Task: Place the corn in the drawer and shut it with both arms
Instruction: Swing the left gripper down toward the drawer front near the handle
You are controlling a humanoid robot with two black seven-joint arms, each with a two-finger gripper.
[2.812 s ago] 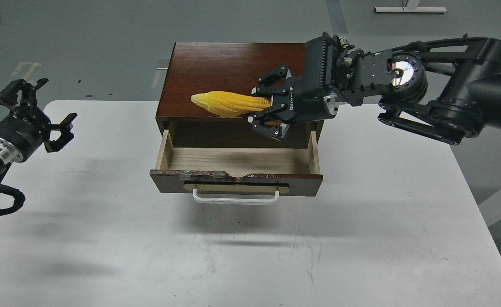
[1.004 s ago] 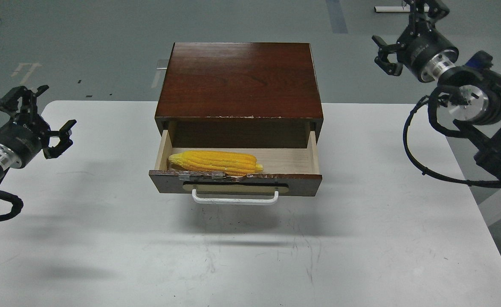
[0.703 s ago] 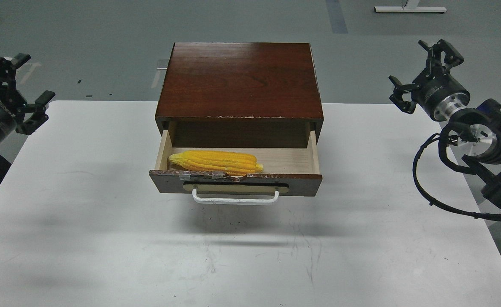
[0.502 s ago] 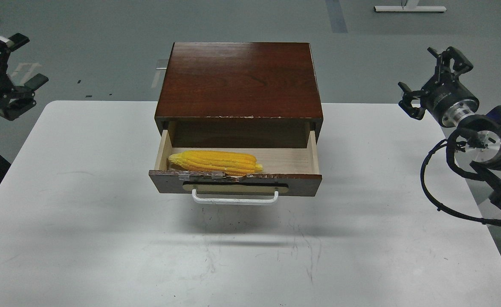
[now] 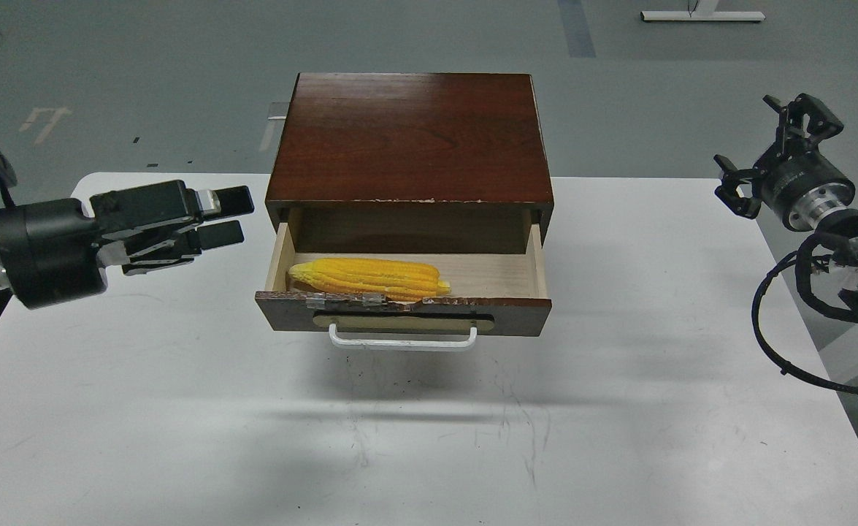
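Now the left gripper's (image 5: 228,217) fingers stand wide open, empty, with the drawer (image 5: 403,310) at their three o'clock, corn (image 5: 366,277) inside lying nine-to-three. Farther off, the right gripper (image 5: 772,157) is spread, empty; the left looks nearer.
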